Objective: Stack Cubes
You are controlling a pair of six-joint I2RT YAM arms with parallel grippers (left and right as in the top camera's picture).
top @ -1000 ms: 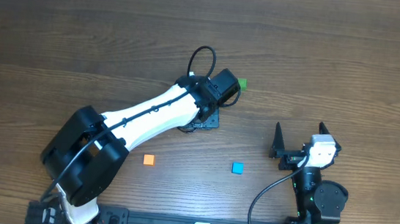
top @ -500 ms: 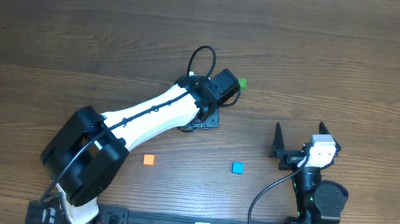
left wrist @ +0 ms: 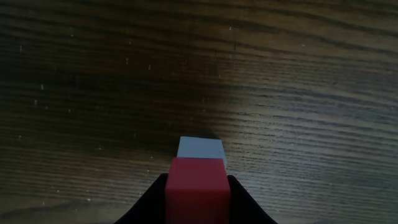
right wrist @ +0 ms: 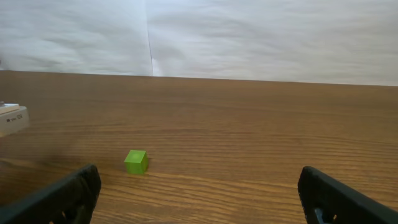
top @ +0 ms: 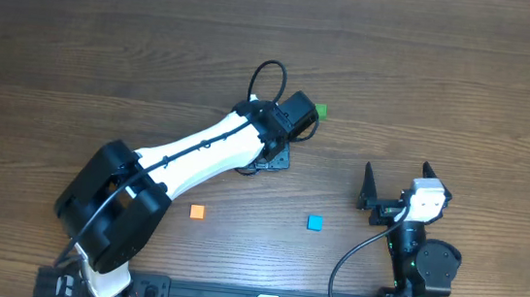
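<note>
Fingers [left wrist: 149, 208] of the left end effector [left wrist: 196, 180] are closed narrowly on a red cube [left wrist: 196, 194], pinching its two sides, and a pale blue-grey cube [left wrist: 201, 148] sits on the worktop [top: 81, 33] directly past it, the two meeting edge to edge in the left wrist view. Whether the red cube already rests on the pale one or hangs just above it cannot be told. The likeliest failure, as I judge it, is a crooked placement. If the red cube is let go while it overhangs one side, it could tip and roll off, and fingers that open unevenly could drag it along or nudge the pale cube out from under. Pressing down too far might also shove the lower cube sideways. A green cube [right wrist: 136, 162] lies close by, just beside the left arm's wrist, so a falling cube could knock it. Farther out, the right end effector [top: 396, 186] is spread wide and holds nothing, well apart from the stack. An orange cube [top: 197, 212] and a blue cube [top: 314, 223] lie nearer the arm bases, not yet stacked. Against the top views from the last second nothing has shifted: both arms and all three loose cubes keep their places.
</note>
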